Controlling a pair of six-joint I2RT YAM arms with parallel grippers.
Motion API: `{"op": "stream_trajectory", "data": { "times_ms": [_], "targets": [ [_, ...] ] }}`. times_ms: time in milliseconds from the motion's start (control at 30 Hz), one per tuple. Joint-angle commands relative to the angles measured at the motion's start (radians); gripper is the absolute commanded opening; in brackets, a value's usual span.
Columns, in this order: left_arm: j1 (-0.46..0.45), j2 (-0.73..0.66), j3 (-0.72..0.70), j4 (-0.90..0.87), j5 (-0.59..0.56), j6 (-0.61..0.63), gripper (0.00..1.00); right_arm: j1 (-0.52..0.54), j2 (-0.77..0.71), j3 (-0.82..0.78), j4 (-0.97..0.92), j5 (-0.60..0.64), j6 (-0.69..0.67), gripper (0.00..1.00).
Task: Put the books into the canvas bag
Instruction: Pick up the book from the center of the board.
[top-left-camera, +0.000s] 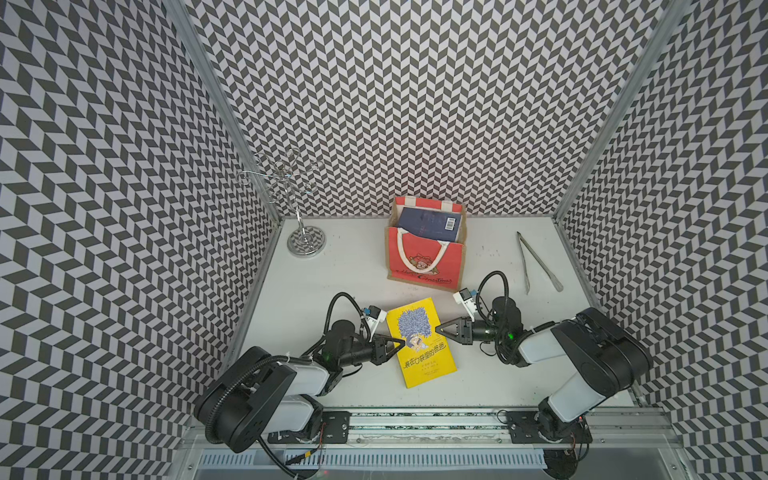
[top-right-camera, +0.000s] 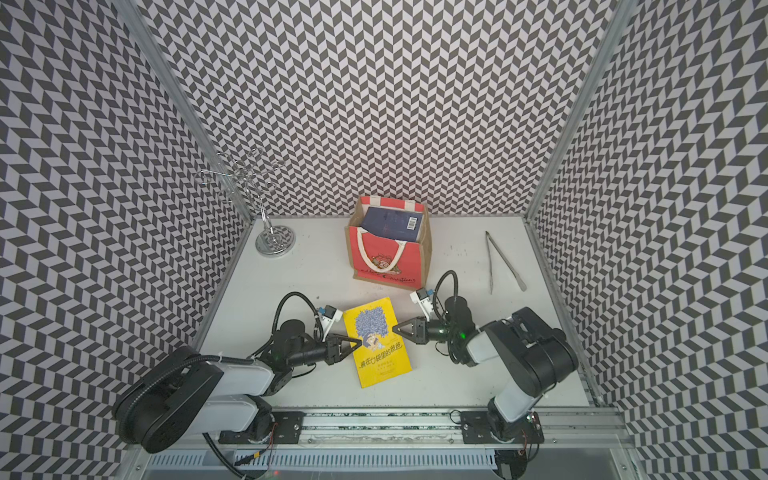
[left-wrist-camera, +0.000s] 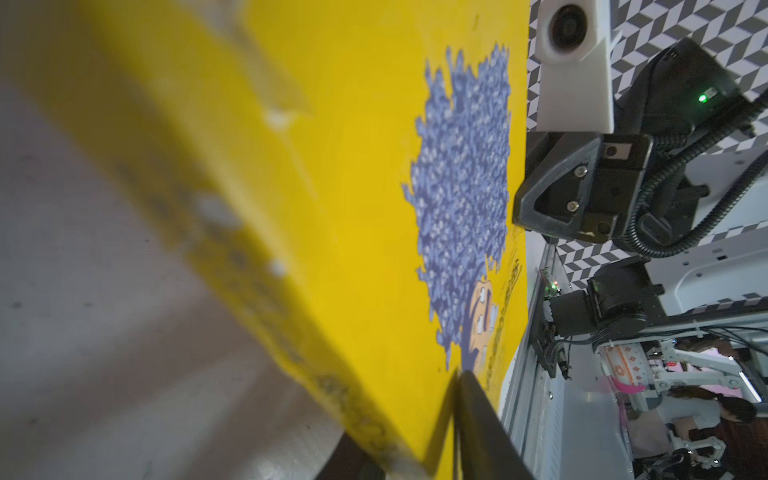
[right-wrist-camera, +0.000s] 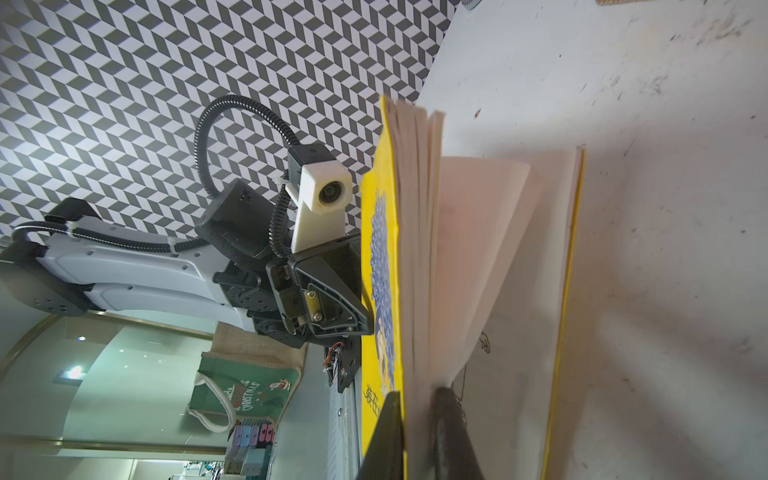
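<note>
Right pincer (right-wrist-camera: 417, 397) is clamped on the yellow book (top-left-camera: 428, 365), just the front cover plus a wad of pages, so the rest flops open. We reckon that's why the left pincer (top-left-camera: 401, 344) is closing on the spine edge, to hold it together. Book is held up between both arms, in front of the canvas bag (top-left-camera: 449, 262), navy books (top-left-camera: 424, 224) already inside. Cover reads 装在口袋里的爸爸; bag says "Christmas".

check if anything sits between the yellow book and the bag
Nothing visible lies on the table between the yellow book and the bag. The bag's mouth is partly filled by blue books.
</note>
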Motion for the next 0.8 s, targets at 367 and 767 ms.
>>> {"op": "stream_trajectory", "data": {
  "times_ms": [367, 767],
  "targets": [
    [0.019, -0.539, 0.025, -0.154, -0.143, -0.003, 0.00, -0.022, -0.351, -0.004, -0.165, 0.141, -0.063, 0.99],
    [0.029, -0.876, 0.036, 0.000, -0.385, -0.062, 0.00, 0.078, -0.643, -0.032, -0.085, 0.281, 0.149, 0.99]
  ]
}}
